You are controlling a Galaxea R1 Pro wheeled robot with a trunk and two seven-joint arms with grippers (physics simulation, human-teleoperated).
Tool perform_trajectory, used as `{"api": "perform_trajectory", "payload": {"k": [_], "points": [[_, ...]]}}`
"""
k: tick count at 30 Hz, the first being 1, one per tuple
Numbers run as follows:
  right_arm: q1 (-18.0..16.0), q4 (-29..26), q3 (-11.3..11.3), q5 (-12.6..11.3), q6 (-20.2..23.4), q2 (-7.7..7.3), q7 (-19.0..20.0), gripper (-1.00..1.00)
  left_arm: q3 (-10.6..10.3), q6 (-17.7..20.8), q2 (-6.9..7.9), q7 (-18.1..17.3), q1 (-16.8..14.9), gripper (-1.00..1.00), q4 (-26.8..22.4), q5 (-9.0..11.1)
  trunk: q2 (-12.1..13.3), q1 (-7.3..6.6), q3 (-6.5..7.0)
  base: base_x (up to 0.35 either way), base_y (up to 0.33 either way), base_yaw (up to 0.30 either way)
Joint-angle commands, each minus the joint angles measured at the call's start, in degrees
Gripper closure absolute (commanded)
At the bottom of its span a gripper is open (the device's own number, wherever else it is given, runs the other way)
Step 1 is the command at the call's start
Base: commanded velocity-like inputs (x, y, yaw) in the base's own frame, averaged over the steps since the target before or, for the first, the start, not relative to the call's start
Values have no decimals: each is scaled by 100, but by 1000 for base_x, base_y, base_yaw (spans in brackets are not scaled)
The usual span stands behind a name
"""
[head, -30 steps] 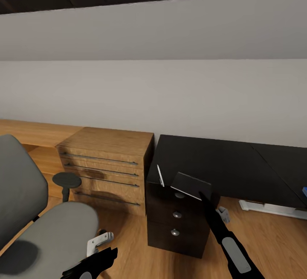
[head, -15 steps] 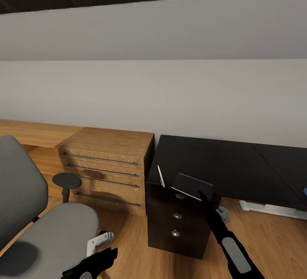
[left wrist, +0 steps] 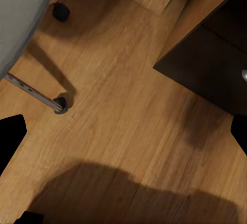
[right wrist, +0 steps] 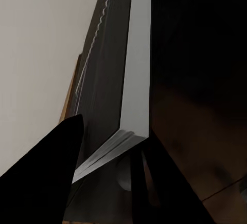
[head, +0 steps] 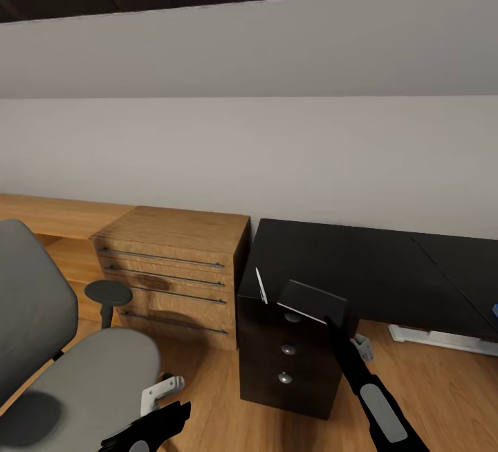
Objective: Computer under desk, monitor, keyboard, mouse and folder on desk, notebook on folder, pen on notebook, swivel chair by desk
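Now right gripper [head: 330,322] pinches notebook [head: 309,300] corner at desk [head: 360,265] edge, beside pen [head: 260,285]; left gripper [head: 162,419] spread wide, empty.

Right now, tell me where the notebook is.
In the head view the notebook sits tilted at the desk's front edge above the dark drawers, just right of the white pen, with the right gripper at its near corner.
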Motion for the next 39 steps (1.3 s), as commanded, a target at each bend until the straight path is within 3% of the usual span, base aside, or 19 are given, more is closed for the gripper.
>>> {"api": "perform_trajectory", "payload": {"k": [1, 17, 29, 34, 37, 38, 39], "points": [[-2, 7, 3, -56, 21, 0, 21, 100, -3, 5, 0, 55, -1, -100, -9, 60, -2, 0, -5, 0, 0, 0], [-2, -51, -17, -38, 12, -8, 28, 100, -8, -3, 0, 58, -1, -100, 3, 69, 599, -330, 265, 0, 0, 0], [3, -733, -65, -43, 28, -62, -135, 100, -28, -8, -11, 83, -2, -100, 127, 61, 1081, -593, 480, 0, 0, 0], [208, -1367, -67, -45, 130, -110, -349, 100, -34, -21, -16, 94, -3, -100, 137, 59, 1281, -703, 570, 0, 0, 0], [521, -2079, -68, -49, 393, -205, -686, 100, -37, -27, -23, 97, -3, -100, 141, 54, 1401, -769, 624, 0, 0, 0], [779, -2780, -75, -53, 814, -350, -1144, 100, -39, -32, -26, 98, -2, -100, 139, 57, 1442, -791, 642, 0, 0, 0], [836, -2978, -95, -56, 1014, -434, -1315, 100, -39, -43, -26, 99, -3, -100, 141, 58, 1482, -813, 660, 0, 0, 0]]}}
